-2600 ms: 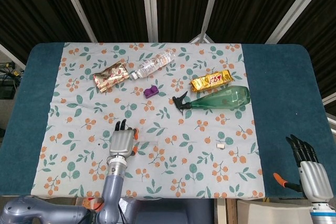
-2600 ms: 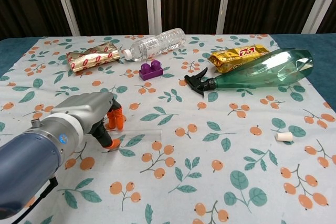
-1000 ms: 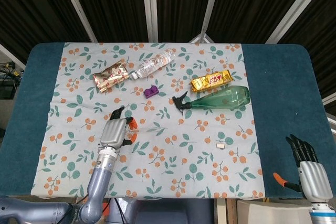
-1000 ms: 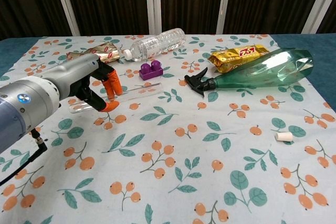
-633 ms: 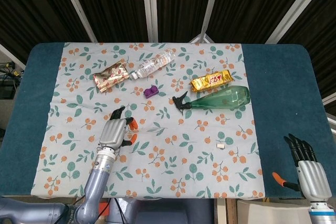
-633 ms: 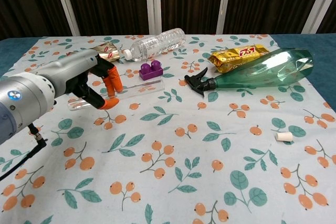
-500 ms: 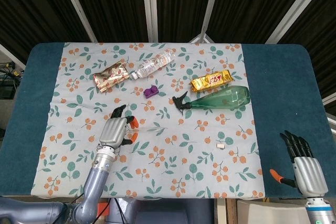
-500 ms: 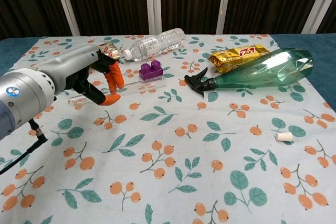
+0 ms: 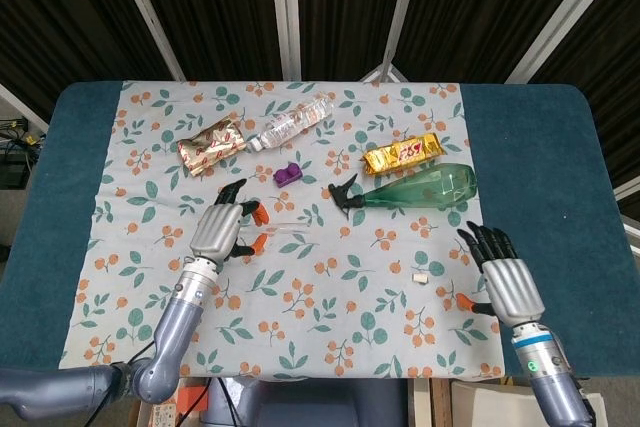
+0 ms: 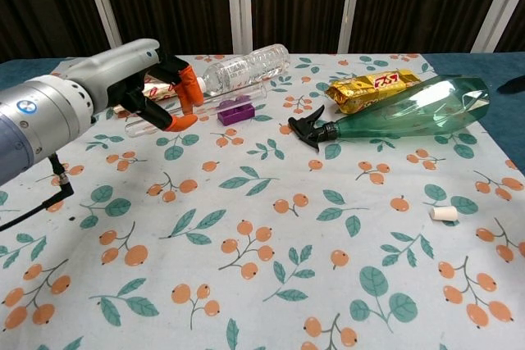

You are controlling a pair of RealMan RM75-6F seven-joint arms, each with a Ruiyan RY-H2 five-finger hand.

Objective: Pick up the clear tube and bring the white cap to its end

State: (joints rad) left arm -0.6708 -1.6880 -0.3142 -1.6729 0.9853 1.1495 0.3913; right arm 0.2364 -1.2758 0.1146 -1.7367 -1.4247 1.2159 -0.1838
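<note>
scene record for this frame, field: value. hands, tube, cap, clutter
left hand: left hand holds the clear tube lifted off the cloth, tube roughly level
right hand: right hand empty, fingers apart, over the table's right side
white cap: white cap lies on the floral cloth, untouched, apart from both hands
clutter: water bottle, purple brick, green spray bottle, gold snack pack, foil pouch
task state: tube picked up, cap not yet taken
</note>
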